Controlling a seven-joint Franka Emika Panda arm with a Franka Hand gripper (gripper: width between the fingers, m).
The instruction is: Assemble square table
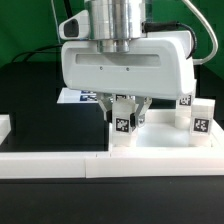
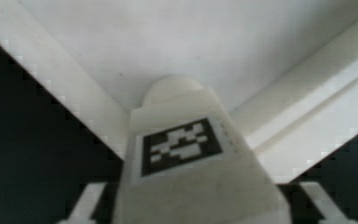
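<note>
My gripper (image 1: 124, 118) is opening around a white leg peg (image 1: 122, 124) with a black-white tag. The peg is upright over the near corner of the white square panel (image 1: 165, 150), at the exterior view's left end of the panel. In the wrist view the peg (image 2: 190, 140) points from between my fingers (image 2: 91, 200) toward the panel's raised-rim corner (image 2: 176, 40). I cannot tell whether the peg's lower end touches the panel. Two more tagged leg pegs (image 1: 187, 100) (image 1: 200, 123) stand at the exterior view's right.
A long white bar (image 1: 50, 165) runs along the front of the black surface. Another bar end (image 1: 5, 125) sits at the exterior view's left. The marker board (image 1: 75, 97) lies flat behind the gripper. Dark cables hang at the back.
</note>
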